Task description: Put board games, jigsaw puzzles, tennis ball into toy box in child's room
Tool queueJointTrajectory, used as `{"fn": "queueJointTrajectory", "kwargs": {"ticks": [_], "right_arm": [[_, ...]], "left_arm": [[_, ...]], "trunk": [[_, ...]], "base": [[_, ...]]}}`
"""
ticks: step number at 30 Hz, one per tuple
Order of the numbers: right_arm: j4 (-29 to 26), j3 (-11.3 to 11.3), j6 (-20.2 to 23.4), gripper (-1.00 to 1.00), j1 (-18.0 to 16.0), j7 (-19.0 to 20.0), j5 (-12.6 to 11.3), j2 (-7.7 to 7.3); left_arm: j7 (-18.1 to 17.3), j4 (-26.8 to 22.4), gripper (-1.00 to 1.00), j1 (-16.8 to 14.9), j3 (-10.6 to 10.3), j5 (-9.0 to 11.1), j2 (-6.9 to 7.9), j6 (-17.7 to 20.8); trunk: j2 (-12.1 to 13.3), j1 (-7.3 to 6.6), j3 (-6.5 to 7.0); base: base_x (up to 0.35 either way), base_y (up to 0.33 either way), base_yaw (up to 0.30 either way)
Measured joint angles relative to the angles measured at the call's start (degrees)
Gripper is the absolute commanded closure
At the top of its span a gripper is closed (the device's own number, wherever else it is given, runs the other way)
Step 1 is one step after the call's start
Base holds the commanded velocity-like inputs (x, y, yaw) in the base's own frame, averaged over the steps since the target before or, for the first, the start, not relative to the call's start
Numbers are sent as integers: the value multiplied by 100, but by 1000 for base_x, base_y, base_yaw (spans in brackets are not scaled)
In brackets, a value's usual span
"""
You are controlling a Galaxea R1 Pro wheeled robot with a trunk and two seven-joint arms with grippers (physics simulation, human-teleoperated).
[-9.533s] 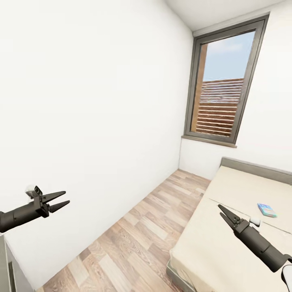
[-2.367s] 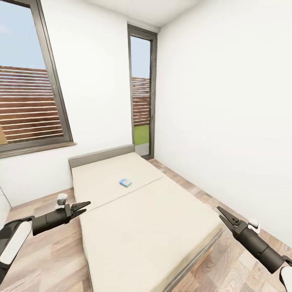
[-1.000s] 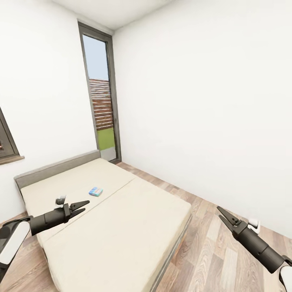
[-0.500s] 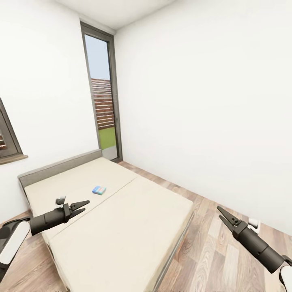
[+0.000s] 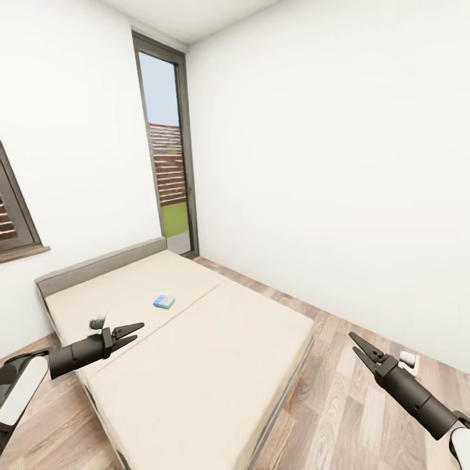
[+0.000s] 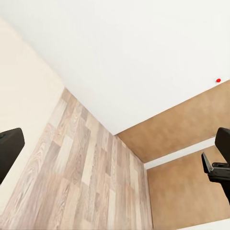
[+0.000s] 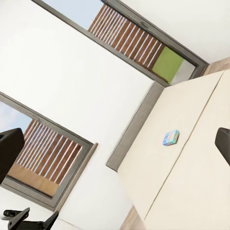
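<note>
Bed: a large low bed (image 5: 196,365) with a plain beige mattress and grey frame edge is seen ahead, on pale wood-plank flooring (image 5: 352,405).
Board game: one small flat blue box with colourful print (image 5: 164,301) is seen lying on the mattress toward the grey headboard end, well apart from both grippers.
Left gripper (image 5: 136,331): held over the bed's near side, fingers slightly parted, nothing held.
Right gripper (image 5: 354,343): held above the floor beside the bed, fingers slightly parted, nothing held.
Background: a tall narrow grey-framed window (image 5: 166,150) is set in the white wall.
</note>
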Motion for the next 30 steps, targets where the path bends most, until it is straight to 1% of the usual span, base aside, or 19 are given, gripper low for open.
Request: {"fn": "queueJointTrajectory", "kwargs": {"ticks": [4, 8, 12, 18, 30], "right_arm": [[-3, 0, 0, -100, 0, 0, -1, 6], [-4, 0, 0, -100, 0, -1, 0, 8], [-3, -1, 0, -100, 1, -1, 0, 5], [0, -1, 0, -100, 1, 3, -1, 0], [-1, -1, 0, -100, 1, -1, 0, 0]], "left_arm": [[2, -1, -100, 0, 0, -2, 0, 0], [3, 0, -100, 0, 0, -1, -2, 0], [3, 1, -100, -1, -1, 0, -7, 0], [3, 1, -100, -2, -1, -2, -9, 0], [2, 3, -100, -2, -2, 0, -7, -1]], "trunk": [[0, 0, -6], [0, 0, -8], [0, 0, -12], [0, 0, -25], [0, 0, -56]], "base": [[-5, 177, 0], [-1, 77, -12], [0, 71, -110], [0, 162, -210], [0, 25, -243]]}}
